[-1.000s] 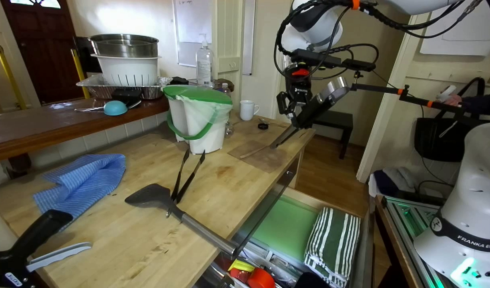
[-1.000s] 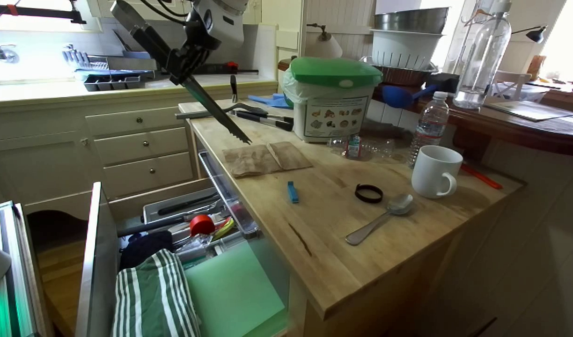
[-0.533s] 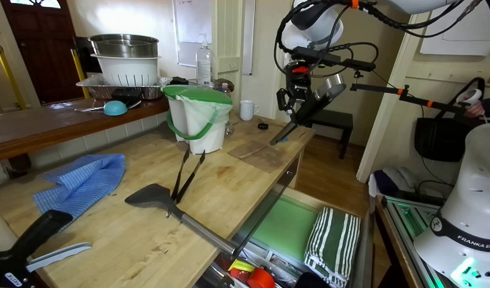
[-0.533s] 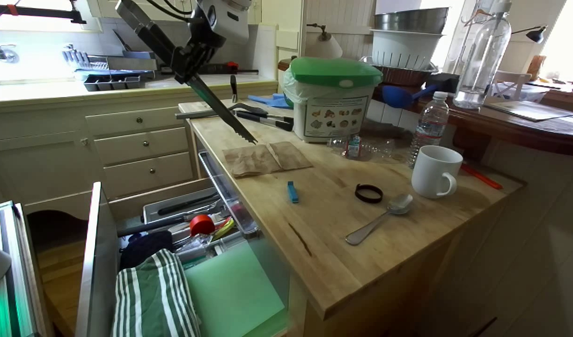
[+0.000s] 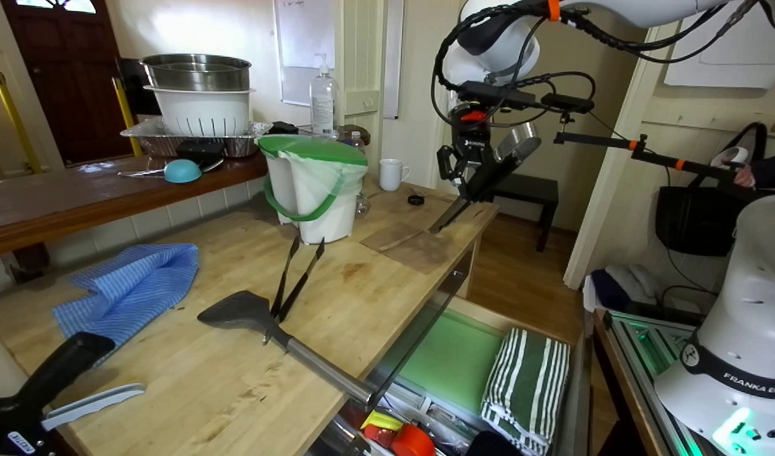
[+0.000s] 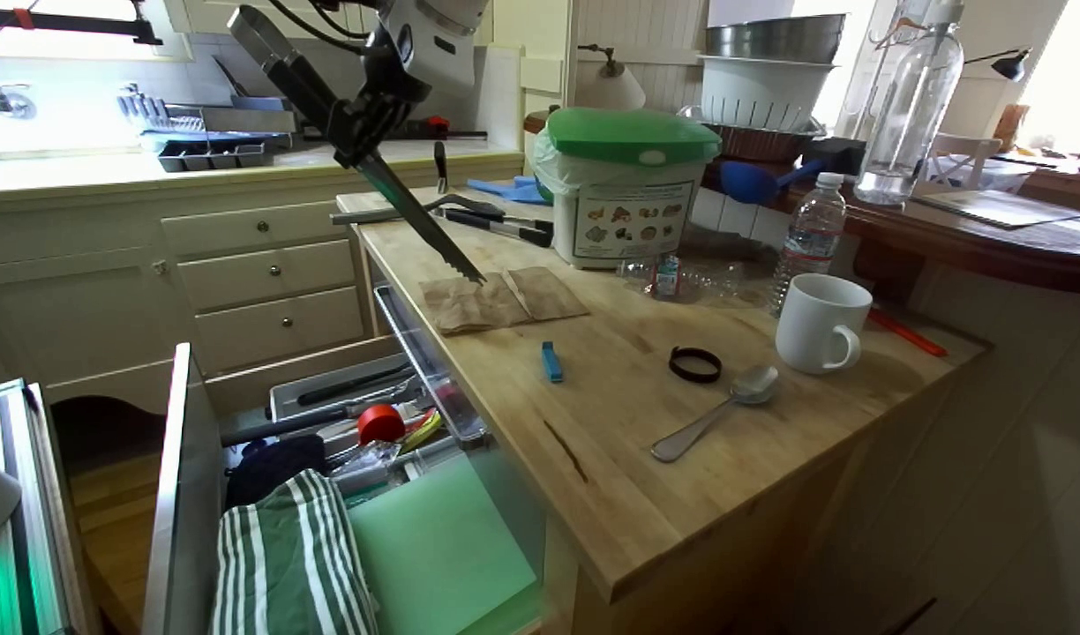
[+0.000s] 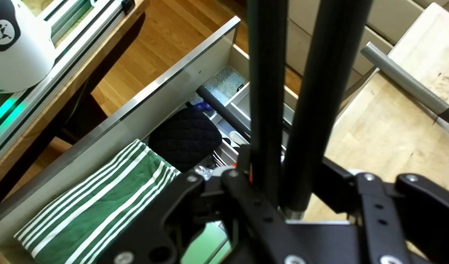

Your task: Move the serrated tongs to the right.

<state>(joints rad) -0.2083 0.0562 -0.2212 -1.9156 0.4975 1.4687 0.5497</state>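
Observation:
The serrated tongs are long and slim, with dark handles and narrow metal arms with toothed tips. In both exterior views the tongs (image 5: 449,214) (image 6: 421,216) slant down from my gripper (image 5: 468,185) (image 6: 353,141), handle end up and tips low. The tips are over the brown paper on the wooden counter; I cannot tell if they touch it. In the wrist view my gripper (image 7: 288,172) is shut around the dark tong handles (image 7: 314,106), which run up out of the picture. The tips are out of the wrist view.
Brown paper (image 5: 419,248) lies below the tips. A green-lidded bin (image 5: 327,202), a grey spatula (image 5: 324,367), another V-shaped dark tool (image 5: 306,282), a mug (image 6: 822,322), a spoon (image 6: 708,423) and a blue clip (image 6: 551,362) are on the counter. An open drawer (image 6: 174,494) juts out.
My gripper and the tongs have shifted slightly right and down in an exterior view, and the tips are now lower over the brown paper. The grip stays closed on the tongs.

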